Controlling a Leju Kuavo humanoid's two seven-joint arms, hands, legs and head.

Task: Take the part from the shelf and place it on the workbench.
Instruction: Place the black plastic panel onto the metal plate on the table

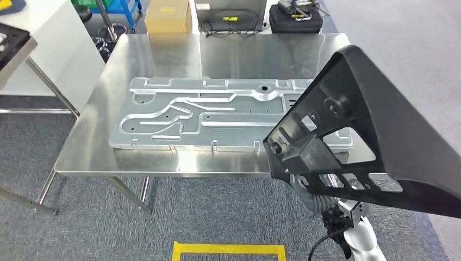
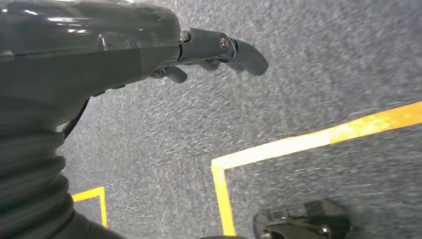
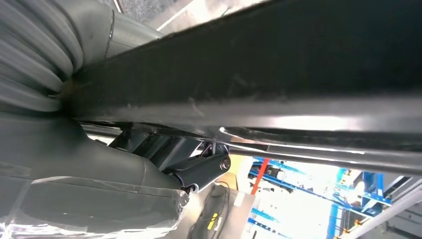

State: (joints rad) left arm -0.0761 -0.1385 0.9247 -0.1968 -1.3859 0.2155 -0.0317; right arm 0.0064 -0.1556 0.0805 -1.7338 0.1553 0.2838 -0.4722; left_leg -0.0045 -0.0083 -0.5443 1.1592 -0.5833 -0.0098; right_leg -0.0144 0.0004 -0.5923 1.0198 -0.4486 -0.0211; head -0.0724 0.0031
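Observation:
A large black framed part (image 1: 375,125) with cut-outs is tilted in the air over the right front corner of the steel workbench (image 1: 244,54). My right hand (image 1: 315,198) grips it from underneath at its lower edge. In the right wrist view the part (image 3: 278,64) runs as a dark bar across the picture, with my right hand (image 3: 99,184) wrapped against it and a dark finger (image 3: 201,169) hooked under it. My left hand (image 2: 214,50) hangs over the grey carpet, its fingers stretched out and holding nothing.
A big machined aluminium plate (image 1: 206,114) lies across the middle of the workbench. Behind the bench stand a cardboard box (image 1: 167,17) and a black bag (image 1: 295,19). A white table (image 1: 13,49) is at the left. Yellow tape (image 1: 228,250) marks the floor before the bench.

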